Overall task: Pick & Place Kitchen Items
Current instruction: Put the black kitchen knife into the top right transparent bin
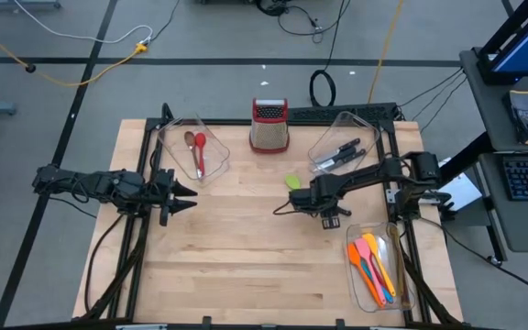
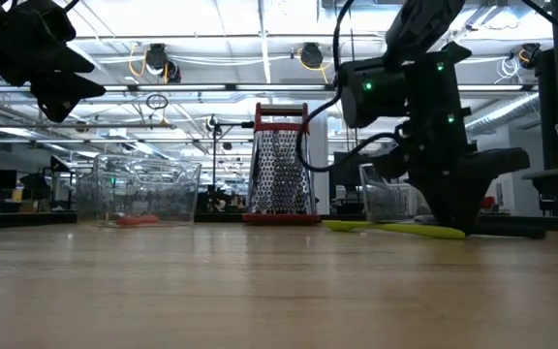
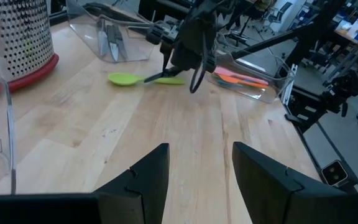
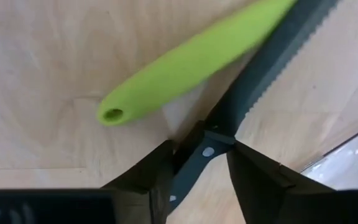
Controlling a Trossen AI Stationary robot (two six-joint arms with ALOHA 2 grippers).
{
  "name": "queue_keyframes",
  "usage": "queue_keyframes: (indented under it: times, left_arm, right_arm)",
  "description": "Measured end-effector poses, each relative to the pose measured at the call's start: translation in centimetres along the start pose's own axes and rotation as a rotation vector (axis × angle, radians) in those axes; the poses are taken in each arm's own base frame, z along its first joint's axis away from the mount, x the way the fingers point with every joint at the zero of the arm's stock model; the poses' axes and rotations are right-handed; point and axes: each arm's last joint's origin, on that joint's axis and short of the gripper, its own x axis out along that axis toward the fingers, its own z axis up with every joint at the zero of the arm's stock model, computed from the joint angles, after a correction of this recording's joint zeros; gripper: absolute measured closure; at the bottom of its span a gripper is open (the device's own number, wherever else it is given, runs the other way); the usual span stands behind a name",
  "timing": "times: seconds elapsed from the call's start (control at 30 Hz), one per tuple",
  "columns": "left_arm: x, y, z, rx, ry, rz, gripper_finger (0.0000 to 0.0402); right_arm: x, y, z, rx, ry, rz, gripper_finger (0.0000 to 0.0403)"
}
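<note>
Reaching down at the counter's [image 1: 246,257] middle right, the right gripper [image 4: 197,152] closes on a black-handled knife [image 4: 266,68] lying flat against a green spoon [image 4: 191,62]. A clean lift likely means pinching the handle squarely and rising straight, leaving the spoon behind. In the high view the spoon's bowl [image 1: 292,181] points toward the grater [image 1: 269,124]; knife and spoon lie almost parallel. The left gripper [image 3: 197,177] waits open at the counter's left.
</note>
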Motion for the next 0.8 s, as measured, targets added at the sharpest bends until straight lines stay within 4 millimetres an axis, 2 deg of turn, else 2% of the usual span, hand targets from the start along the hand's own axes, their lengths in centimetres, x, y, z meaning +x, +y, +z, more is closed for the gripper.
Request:
queue_keyframes:
  times: [0.2, 0.37, 0.63, 0.8]
  left_arm:
    - [0.0, 0.0, 0.0, -0.006, 0.002, -0.004, 0.0224]
    - [0.0, 0.0, 0.0, -0.006, 0.002, -0.006, 0.0224]
    - [0.0, -0.1, 0.1, -0.024, -0.007, -0.008, 0.0224]
    - [0.0, 0.0, 0.1, -0.037, -0.01, -0.003, 0.0224]
  right_arm:
    - [0.5, 0.0, 0.0, 0.051, 0.027, 0.0, 0.0303]
    - [-0.1, 0.1, -0.4, 0.075, 0.033, 0.006, 0.0353]
    - [-2.1, 0.1, -1.8, 0.106, 0.02, 0.043, 0.0356]
    - [-5.0, 0.1, -3.3, 0.157, -0.072, 0.119, 0.0356]
